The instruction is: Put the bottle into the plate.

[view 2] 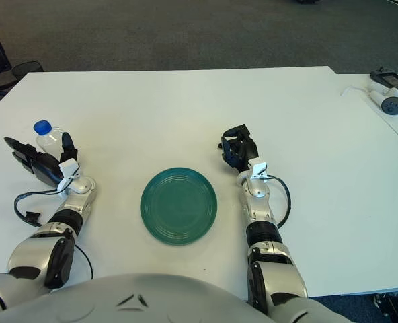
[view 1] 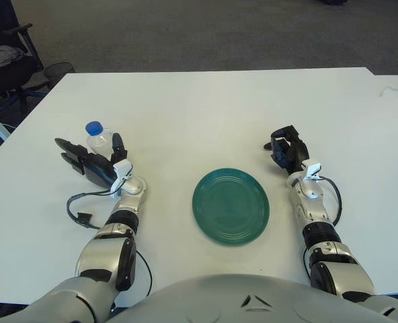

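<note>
While the bottle (view 1: 98,139) is standing upright at the table's (view 1: 206,108) left side, well left of the plate (view 1: 230,205), the left hand (view 1: 91,160) is reaching around it, fingers spread, not gripping. The right hand (view 1: 286,149) is idling, curled, right of the plate.

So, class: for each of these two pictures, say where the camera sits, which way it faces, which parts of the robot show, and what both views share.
Left eye view: on the head, facing forward and down at the white table; both forearms and the chest show.
Right eye view: the same head, slightly to the right, same aim; the same body parts show, shifted leftward in the frame.
Shared: the left hand, fingers spread beside the bottle; the green plate in the middle; the right hand to the right of the plate.
</note>
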`<action>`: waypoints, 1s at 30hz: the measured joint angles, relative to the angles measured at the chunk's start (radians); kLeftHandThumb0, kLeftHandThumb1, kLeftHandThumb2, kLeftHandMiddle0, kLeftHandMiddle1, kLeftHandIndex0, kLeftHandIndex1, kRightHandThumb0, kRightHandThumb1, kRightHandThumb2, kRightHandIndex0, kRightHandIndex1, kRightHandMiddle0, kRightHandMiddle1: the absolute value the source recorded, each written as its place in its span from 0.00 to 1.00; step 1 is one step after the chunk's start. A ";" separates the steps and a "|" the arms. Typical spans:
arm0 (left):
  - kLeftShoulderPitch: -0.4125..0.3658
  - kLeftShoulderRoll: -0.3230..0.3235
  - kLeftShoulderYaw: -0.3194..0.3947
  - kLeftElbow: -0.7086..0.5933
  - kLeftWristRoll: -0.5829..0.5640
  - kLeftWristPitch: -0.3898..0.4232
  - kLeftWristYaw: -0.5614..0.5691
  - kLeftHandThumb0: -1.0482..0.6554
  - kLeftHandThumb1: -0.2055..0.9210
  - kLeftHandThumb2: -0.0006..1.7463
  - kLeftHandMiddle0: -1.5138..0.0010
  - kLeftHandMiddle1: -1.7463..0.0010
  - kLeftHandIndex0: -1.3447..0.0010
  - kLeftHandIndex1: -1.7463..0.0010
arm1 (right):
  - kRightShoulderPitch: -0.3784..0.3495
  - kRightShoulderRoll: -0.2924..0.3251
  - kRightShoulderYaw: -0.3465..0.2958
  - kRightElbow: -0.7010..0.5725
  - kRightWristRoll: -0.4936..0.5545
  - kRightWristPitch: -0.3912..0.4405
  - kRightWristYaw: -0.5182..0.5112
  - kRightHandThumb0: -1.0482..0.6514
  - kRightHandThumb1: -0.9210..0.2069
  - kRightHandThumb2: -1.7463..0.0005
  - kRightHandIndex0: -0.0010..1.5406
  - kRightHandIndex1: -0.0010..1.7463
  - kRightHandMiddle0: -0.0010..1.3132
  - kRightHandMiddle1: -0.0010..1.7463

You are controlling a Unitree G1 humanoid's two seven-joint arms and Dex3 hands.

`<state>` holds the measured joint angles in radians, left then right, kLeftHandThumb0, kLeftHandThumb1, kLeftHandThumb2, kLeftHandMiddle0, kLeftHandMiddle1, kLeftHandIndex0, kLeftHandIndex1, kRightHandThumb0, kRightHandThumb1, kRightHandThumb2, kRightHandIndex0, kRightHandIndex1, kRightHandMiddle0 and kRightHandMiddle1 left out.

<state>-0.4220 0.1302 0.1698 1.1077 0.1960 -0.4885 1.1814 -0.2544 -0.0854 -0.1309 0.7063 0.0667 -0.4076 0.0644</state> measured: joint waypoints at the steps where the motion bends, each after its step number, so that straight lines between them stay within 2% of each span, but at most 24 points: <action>1: -0.003 0.002 0.004 0.006 -0.003 -0.004 -0.002 0.00 1.00 0.19 0.95 0.99 1.00 1.00 | 0.000 -0.001 0.000 0.000 0.000 -0.001 0.000 0.61 0.07 0.67 0.20 0.86 0.15 1.00; 9: -0.021 0.011 0.016 0.042 -0.009 -0.022 0.005 0.00 1.00 0.20 0.95 0.99 1.00 1.00 | 0.000 -0.005 0.000 0.004 0.000 -0.007 0.004 0.61 0.06 0.68 0.21 0.85 0.15 1.00; 18: -0.039 0.022 0.006 0.071 -0.001 -0.006 0.040 0.00 1.00 0.24 0.93 0.99 1.00 1.00 | 0.000 -0.007 -0.002 0.012 0.000 -0.019 0.010 0.61 0.05 0.69 0.20 0.85 0.14 1.00; 28: -0.042 0.028 0.001 0.078 0.005 -0.008 0.052 0.00 1.00 0.21 0.91 0.97 0.99 0.99 | 0.000 -0.009 -0.004 0.015 0.002 -0.024 0.015 0.61 0.05 0.69 0.20 0.85 0.14 1.00; 30: -0.042 0.029 0.002 0.079 0.005 -0.011 0.047 0.00 1.00 0.20 0.89 0.96 0.99 0.95 | 0.000 -0.009 -0.005 0.016 0.002 -0.024 0.019 0.61 0.05 0.69 0.20 0.85 0.15 1.00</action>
<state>-0.4643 0.1591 0.1716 1.1867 0.2008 -0.4994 1.2288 -0.2546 -0.0949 -0.1354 0.7222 0.0692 -0.4319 0.0833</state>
